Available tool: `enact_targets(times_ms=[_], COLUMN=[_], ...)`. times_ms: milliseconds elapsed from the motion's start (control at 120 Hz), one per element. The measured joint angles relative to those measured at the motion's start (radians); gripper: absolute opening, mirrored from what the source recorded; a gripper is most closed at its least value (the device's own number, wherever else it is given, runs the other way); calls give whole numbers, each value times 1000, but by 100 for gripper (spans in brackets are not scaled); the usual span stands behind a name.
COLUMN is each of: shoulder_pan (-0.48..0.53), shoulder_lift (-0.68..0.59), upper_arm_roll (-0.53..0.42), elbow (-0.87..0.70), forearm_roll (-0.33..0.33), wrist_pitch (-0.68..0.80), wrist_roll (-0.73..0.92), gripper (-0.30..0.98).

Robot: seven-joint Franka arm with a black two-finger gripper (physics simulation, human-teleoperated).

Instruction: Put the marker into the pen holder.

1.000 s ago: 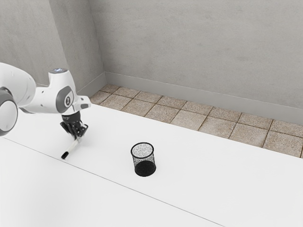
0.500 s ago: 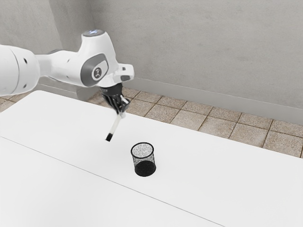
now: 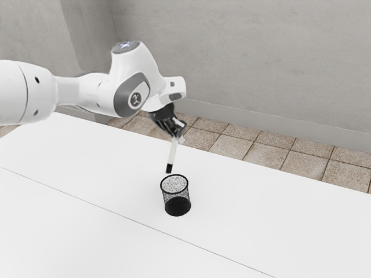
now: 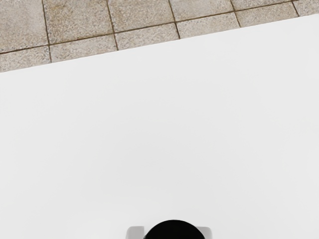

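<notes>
My gripper (image 3: 178,139) hangs above the table in the exterior view, shut on the marker (image 3: 172,155). The white marker slants slightly, its black end downward, just above the rear rim of the black mesh pen holder (image 3: 175,197). The holder stands upright on the table, and I see no marker inside it. In the wrist view, the gripper (image 4: 170,233) shows as grey pads on either side of the marker's rounded black end (image 4: 174,230) at the lower edge.
The white table (image 3: 261,214) spreads around the holder, with a thin seam running across it. Beyond its far edge lie floor tiles (image 3: 232,146) and a grey wall (image 3: 249,58).
From low over the table at the exterior view's left, my gripper has risen and travelled rightward to the holder, carrying the marker, which now hangs closer to vertical. The holder has stayed put.
</notes>
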Motion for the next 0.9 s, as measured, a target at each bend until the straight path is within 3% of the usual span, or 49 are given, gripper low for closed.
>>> enact_targets(times_ms=[900], shoulder_pan=[-24], shoulder_lift=[2], upper_arm_roll=[1], elbow=[-109], forearm_roll=[-22], wrist_pitch=[104], wrist_roll=[-32], gripper=[-8])
